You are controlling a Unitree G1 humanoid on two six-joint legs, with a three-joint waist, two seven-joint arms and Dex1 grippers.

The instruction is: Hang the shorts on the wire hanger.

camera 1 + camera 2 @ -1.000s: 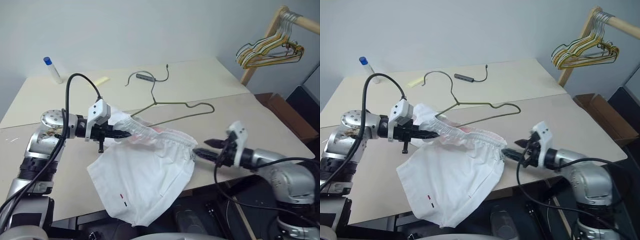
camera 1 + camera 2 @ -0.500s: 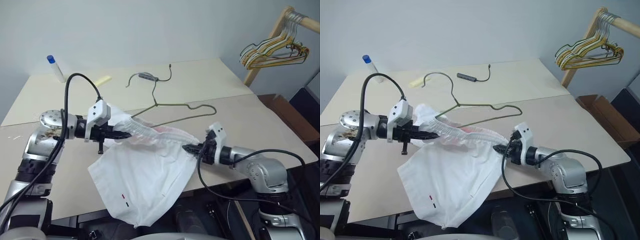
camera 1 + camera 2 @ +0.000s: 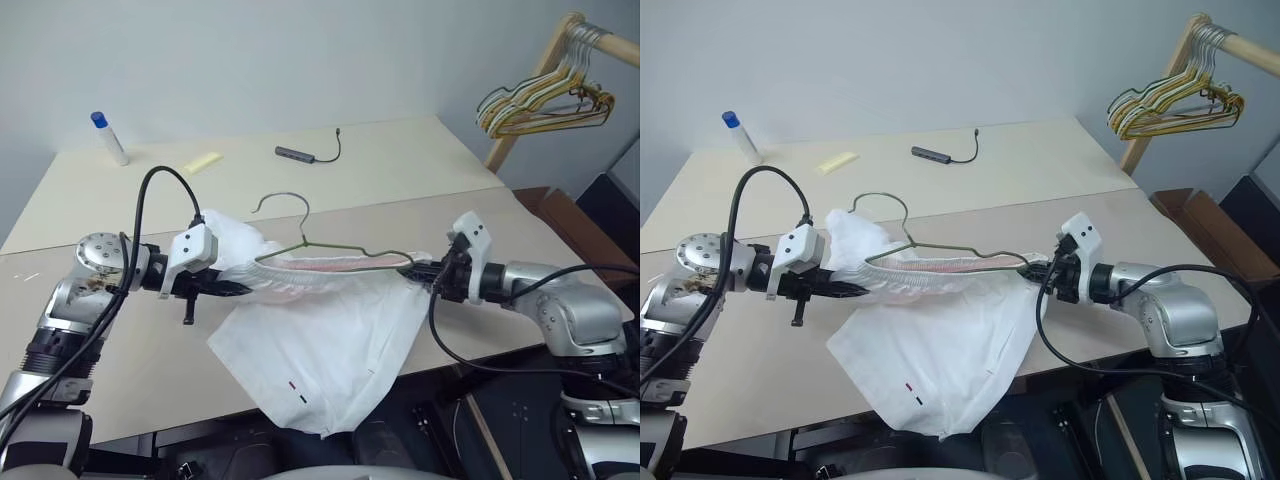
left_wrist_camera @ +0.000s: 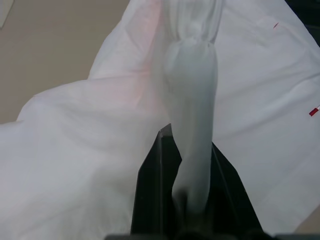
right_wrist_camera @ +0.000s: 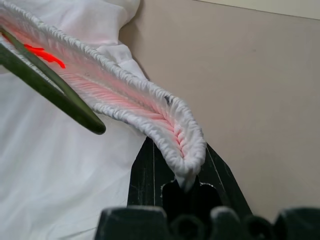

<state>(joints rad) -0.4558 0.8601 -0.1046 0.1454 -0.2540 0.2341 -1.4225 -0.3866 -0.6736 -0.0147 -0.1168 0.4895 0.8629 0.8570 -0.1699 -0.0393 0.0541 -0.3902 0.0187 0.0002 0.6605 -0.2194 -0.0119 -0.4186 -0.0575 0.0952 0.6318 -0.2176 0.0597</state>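
- I found the white thin-fabric shorts stretched by their gathered waistband above the beige table, legs drooping past its near edge.
- The left gripper pinched one waistband end; the right gripper was clamped on the other.
- The thin olive wire hanger lay along the taut waistband, hook up; I could not tell whether it sat inside.
- My judgement: hold even tension and keep the band level so the wire doesn't slip out.
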